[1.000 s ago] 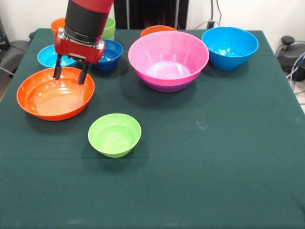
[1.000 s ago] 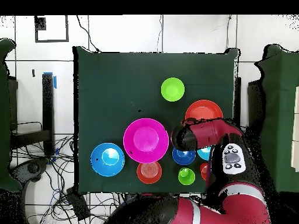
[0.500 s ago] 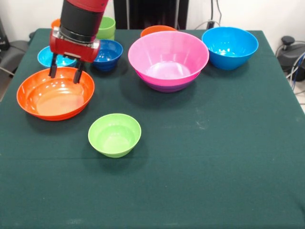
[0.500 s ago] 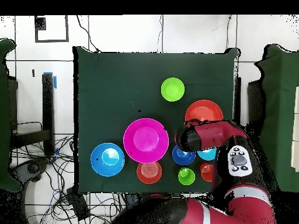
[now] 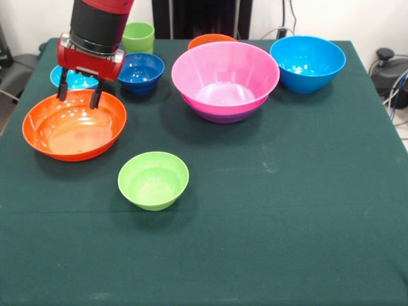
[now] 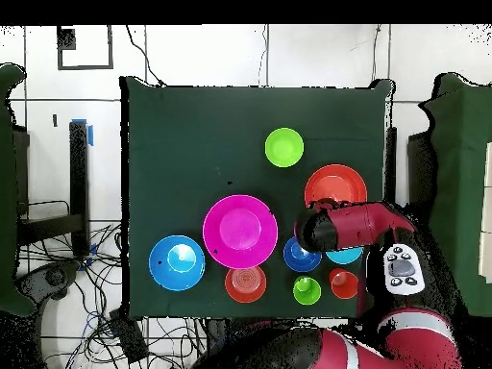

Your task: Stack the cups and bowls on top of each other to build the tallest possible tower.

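Closest to the camera sat the small lime-green bowl (image 5: 153,180), alone on the green table (image 5: 287,223). Just behind it to the left was the wide shallow orange bowl (image 5: 73,125), and the gripper (image 5: 79,96) hung right over its far rim, fingers pointing down at a tilt, spread apart, holding nothing. One fingertip looked to be just inside the rim and the other near or outside it (hard to call from this angle). If the plan was to grab that bowl, I'd say straddle the wall squarely, go low enough to get a real bite, and close gently, since glossy plastic probably slips.

The arm (image 5: 99,22) came down at a slant from above, wrist tilted to the table. Past the gripper were the light-blue bowl (image 5: 71,78) and dark-blue bowl (image 5: 141,72), then the green cup (image 5: 138,36) at the back. Off to the right, the tower so far was the pink bowl (image 5: 225,76) nested in a purple bowl (image 5: 220,115), with the big blue bowl (image 5: 307,62) right next to it.
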